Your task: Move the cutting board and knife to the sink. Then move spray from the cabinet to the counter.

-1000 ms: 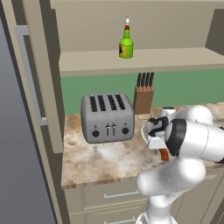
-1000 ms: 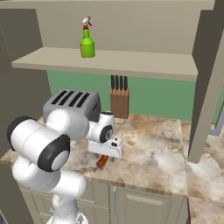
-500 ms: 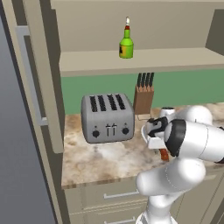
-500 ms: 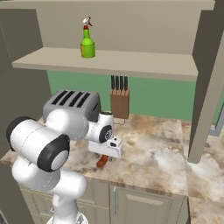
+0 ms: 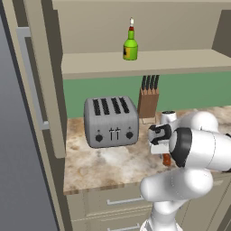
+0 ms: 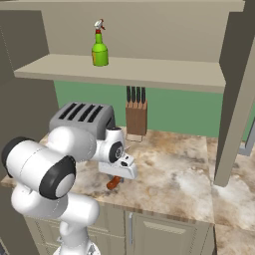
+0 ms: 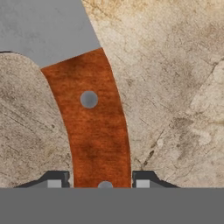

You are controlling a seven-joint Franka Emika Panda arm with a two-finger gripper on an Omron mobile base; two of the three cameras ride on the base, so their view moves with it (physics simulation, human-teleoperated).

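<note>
- Hand (image 7: 100,180): low over the bench (image 7: 175,87), fingers (image 7: 54,179) astride the knife (image 7: 94,127) handle; whether they grip it I cannot tell.
- Spray (image 5: 130,45): upright on cabinet (image 5: 149,63) shelf.

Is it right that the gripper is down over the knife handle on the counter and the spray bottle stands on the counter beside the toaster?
Not quite. The gripper is over the knife handle on the counter, but the spray bottle stands on the cabinet shelf above the toaster, as both base views show.

counter (image 6: 174,169) bears knife (image 7: 94,127), toaster (image 5: 110,122), knife block (image 5: 148,101); shelf (image 6: 149,72) bears spray (image 6: 99,45).
</note>
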